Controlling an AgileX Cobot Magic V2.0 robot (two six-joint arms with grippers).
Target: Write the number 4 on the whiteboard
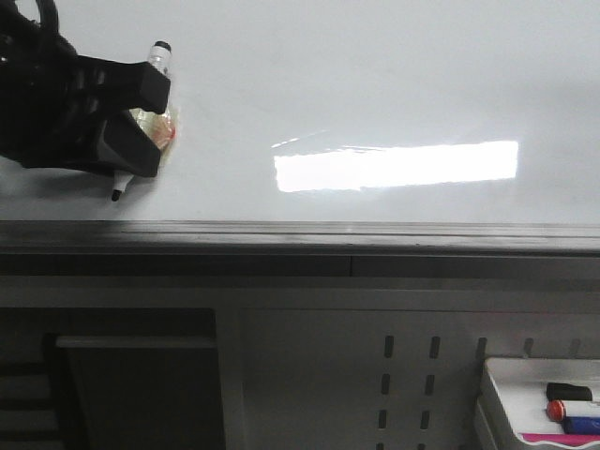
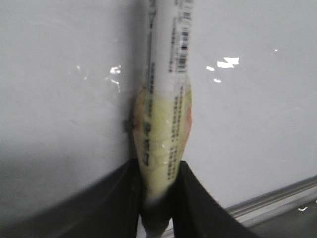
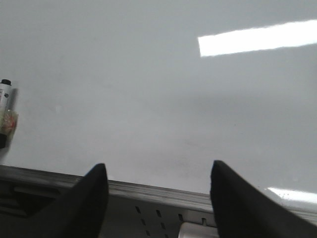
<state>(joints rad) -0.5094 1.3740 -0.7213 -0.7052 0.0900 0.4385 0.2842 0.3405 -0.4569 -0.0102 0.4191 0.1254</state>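
The whiteboard (image 1: 375, 84) is large, glossy and white, with a grey edge rail along its near side and a bright rectangular reflection. No number 4 shows on it. My left gripper (image 1: 131, 112) is at the board's left, shut on a white marker pen (image 1: 159, 58) wrapped in yellowish tape. The pen's black tip (image 1: 116, 195) is at the board surface near the rail. In the left wrist view the marker (image 2: 166, 114) stands between my black fingers (image 2: 198, 198). My right gripper (image 3: 157, 173) is open and empty, just off the board's near rail.
Below the rail (image 1: 300, 234) is a grey perforated panel (image 1: 412, 375). A white tray (image 1: 539, 403) at the lower right holds several markers, one with a red cap (image 1: 558, 410). A dark recess (image 1: 131, 384) is at the lower left.
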